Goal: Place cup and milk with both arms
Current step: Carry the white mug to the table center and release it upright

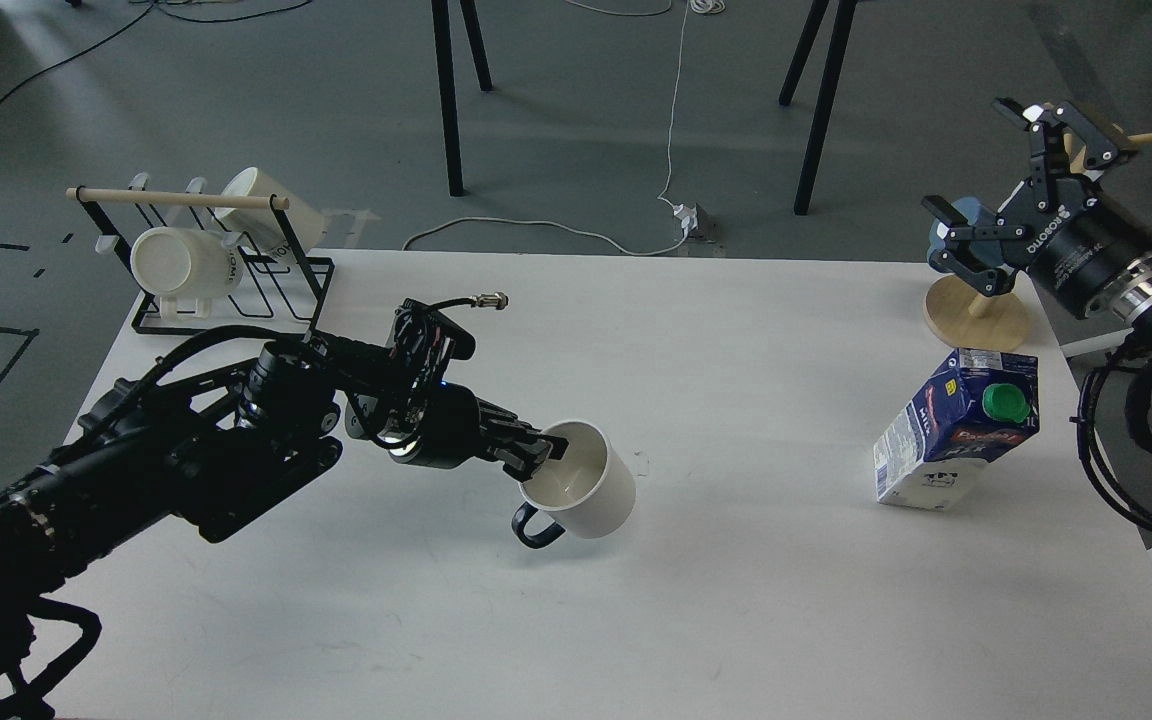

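Near the middle of the white surface (736,600), a little toward seven o'clock from its centre, the cup (581,482) is held tilted with its open mouth facing the left arm and its black loop handle (536,525) hanging underneath. The left gripper (539,450) has its fingers clamped on the cup's rim, one finger reaching inside the mouth and the other on the outer wall. Whether the cup's lower side touches the surface or hangs just clear of it, I cannot tell.

Well apart from it, out toward three o'clock, the milk (956,430) stands on the surface near the right edge, upright, its green cap (1006,402) at the top right of the gable. Nothing touches it.

Above the carton, at about two o'clock, the right gripper (1001,190) hangs in the air beyond the corner of the surface, its fingers spread wide apart and holding nothing. Just behind it sits a round wooden base (976,315) with a post, with something blue partly hidden behind the fingers.

Far off at ten o'clock, a black wire rack (236,290) with a wooden rail holds two white mugs (181,262) lying on their sides.
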Motion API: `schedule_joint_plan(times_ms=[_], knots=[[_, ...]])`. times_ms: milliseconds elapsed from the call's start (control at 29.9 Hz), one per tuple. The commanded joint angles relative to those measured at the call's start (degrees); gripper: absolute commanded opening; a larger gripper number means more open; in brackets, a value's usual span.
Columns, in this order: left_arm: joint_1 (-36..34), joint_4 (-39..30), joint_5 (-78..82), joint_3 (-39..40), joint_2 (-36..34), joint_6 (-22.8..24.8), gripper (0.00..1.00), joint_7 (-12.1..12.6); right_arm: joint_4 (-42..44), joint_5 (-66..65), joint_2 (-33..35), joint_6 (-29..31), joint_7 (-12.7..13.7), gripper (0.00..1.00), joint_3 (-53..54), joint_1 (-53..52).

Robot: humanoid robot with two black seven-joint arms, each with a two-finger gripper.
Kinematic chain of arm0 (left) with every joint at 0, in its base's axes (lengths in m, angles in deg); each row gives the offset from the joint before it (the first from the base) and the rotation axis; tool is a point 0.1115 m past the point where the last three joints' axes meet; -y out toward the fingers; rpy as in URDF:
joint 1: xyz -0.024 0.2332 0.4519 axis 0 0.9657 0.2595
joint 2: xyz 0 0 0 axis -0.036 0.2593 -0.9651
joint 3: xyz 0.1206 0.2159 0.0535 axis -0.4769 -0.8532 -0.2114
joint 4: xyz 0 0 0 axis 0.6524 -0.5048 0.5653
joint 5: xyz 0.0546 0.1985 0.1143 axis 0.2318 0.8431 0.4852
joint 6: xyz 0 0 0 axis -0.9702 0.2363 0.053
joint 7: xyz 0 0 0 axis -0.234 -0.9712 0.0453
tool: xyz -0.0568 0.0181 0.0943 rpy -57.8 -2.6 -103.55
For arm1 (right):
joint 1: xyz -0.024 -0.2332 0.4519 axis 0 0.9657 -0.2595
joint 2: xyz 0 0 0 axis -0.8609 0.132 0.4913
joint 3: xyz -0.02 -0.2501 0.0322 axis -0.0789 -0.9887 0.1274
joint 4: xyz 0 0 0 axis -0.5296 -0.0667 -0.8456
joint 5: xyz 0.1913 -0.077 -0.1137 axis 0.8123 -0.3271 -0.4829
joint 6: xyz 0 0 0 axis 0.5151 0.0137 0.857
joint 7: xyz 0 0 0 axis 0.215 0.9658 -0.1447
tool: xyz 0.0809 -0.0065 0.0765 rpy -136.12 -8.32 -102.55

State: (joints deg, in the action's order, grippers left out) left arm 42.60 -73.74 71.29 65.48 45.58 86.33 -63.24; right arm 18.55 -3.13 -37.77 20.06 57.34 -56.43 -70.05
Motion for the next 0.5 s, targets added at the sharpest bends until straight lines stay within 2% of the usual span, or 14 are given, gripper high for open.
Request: schedule_joint_plan(times_ms=[0, 67, 134, 335, 468], knots=[[0.16, 0.35, 0.09, -1.27, 0.44, -0.01, 0.15, 0.00, 0.28, 0.00, -0.06, 0.01, 0.00, 1.00, -0.03, 0.09], [0.07, 0.35, -0.09, -1.45, 0.45, -0.01, 0.35, 0.00, 0.28, 0.00, -0.06, 0.01, 0.00, 1.00, -0.03, 0.09], [-0.10, 0.35, -0.26, -1.37, 0.36, -0.01, 0.67, 0.00, 0.28, 0.17, -0.15, 0.10, 0.00, 1.00, -0.03, 0.27], [-0.10, 0.00, -0.88, -0.49, 0.36, -0.01, 0.73, 0.00, -0.16, 0.61, -0.33, 0.45, 0.17, 1.00, 0.41, 0.53], [-0.19, 0.00, -2.89, -0.40, 0.62, -0.01, 0.86, 0.00, -0.60, 0.88, -1.03, 0.98, 1.05, 1.00, 3.56, 0.01]])
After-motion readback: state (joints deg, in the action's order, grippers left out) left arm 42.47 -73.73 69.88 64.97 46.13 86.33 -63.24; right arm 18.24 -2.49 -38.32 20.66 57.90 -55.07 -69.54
